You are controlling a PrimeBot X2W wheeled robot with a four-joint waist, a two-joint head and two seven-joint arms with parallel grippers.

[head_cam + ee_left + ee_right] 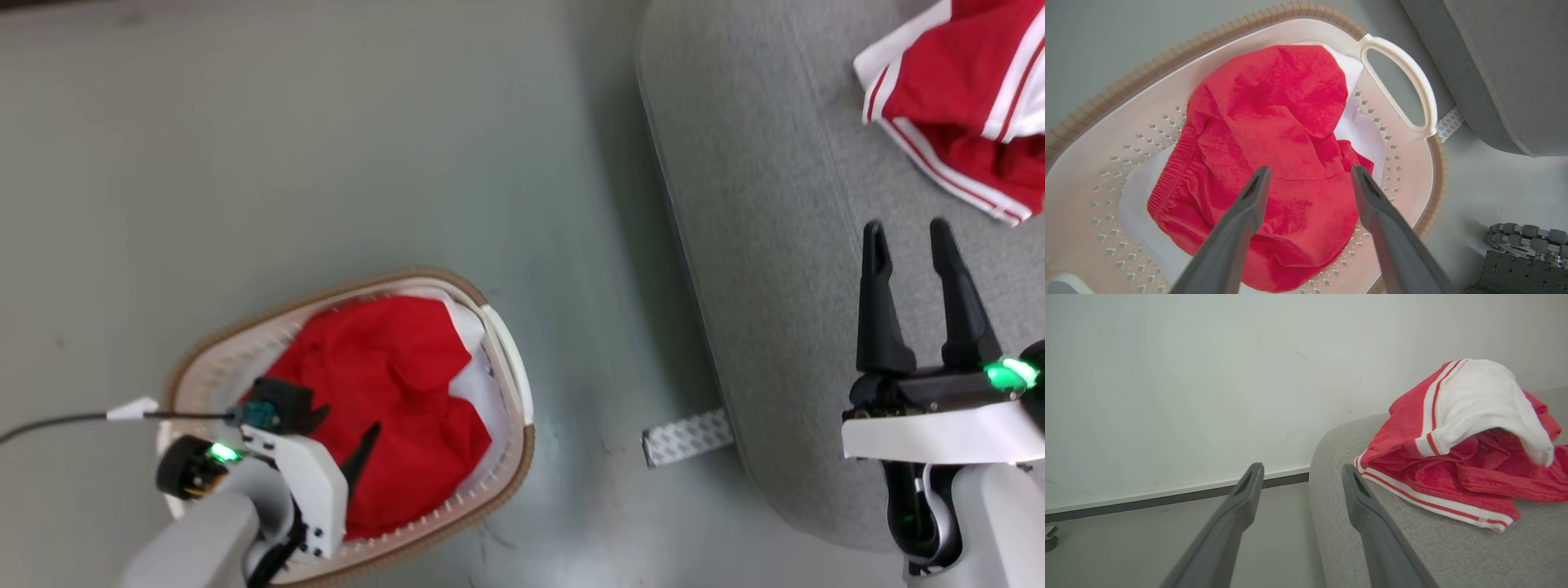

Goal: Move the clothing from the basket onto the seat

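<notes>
The cream basket [506,343] with a brown rim stands on the floor at the lower left, and a crumpled red piece of clothing [384,384] lies inside it over white fabric. My left gripper [359,461] hangs over the basket. In the left wrist view it [1308,171] is open just above the red clothing [1274,134], with nothing between its fingers. A second red-and-white garment [963,90] lies on the grey seat [759,204]. My right gripper [906,233] is open over the seat, short of that garment [1453,457], and holds nothing.
A patterned strip [686,437] lies on the grey floor between basket and seat. A thin cable [65,420] runs left from my left wrist. Beyond the seat's rounded arm [1331,469] is a pale wall with a dark baseboard [1167,500].
</notes>
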